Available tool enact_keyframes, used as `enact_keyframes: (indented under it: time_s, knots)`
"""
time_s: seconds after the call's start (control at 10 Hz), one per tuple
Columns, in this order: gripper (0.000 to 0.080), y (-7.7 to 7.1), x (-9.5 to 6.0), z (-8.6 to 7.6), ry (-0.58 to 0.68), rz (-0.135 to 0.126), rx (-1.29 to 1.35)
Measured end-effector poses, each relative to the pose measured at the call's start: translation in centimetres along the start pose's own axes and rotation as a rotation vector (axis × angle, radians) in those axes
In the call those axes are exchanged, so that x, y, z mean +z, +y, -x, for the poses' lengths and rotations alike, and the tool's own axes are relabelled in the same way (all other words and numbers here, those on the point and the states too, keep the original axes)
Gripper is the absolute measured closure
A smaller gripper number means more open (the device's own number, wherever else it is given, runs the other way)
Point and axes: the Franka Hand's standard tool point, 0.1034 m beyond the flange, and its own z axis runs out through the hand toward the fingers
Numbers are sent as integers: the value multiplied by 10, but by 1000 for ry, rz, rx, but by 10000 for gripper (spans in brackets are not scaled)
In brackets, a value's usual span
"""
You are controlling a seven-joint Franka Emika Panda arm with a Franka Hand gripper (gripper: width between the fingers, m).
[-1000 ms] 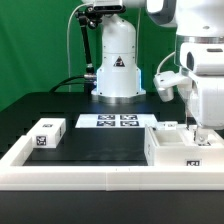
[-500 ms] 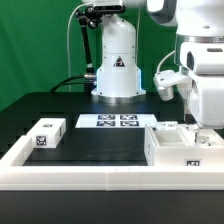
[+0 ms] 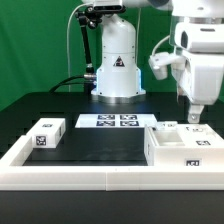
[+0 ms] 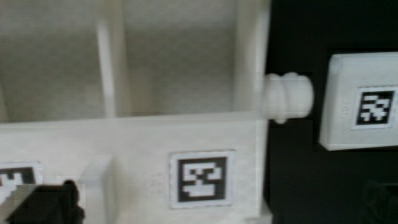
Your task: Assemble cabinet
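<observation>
Nearest in the exterior view, the low white rim (image 3: 90, 172) runs across the black tabletop (image 3: 100, 145). Just behind the rim, on the exterior view's right, stands the cabinet (image 3: 175, 150), a white boxy body with small square tags on its front face. Across from it, on the exterior view's left and well apart, a small white tagged block (image 3: 45, 136) sits on the tabletop. The gripper (image 3: 192, 115) hangs above the far right part of the cabinet, pointing down and seemingly not touching it. Its fingers are too small and dark there to tell whether they are spread or pressed together. The wrist view shows two dark fingers, wide apart at the edges, one in front of the cabinet (image 4: 160, 130). That view also shows the cabinet's white partitions, a tag (image 4: 201, 180) on its face, a short round peg (image 4: 285, 97) sticking out of its side, and just beyond the peg a separate white tagged part (image 4: 365, 100). Farther back lies the marker board (image 3: 113, 121), then the white robot base (image 3: 117, 65) and the green backdrop (image 3: 30, 50).
</observation>
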Motion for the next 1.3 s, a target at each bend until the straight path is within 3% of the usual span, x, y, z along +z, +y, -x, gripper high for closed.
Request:
enact_keyframes:
  time_s: [0.2,0.9,1.1,1.3]
  knots:
    - [3,-30,4,4,-7,-5,0]
    - [3,-37,10,4,-4,-9,0]
    - [3,-65,22,-2,12,13,-1]
    - [3,-86,35,-6,22,10,-15]
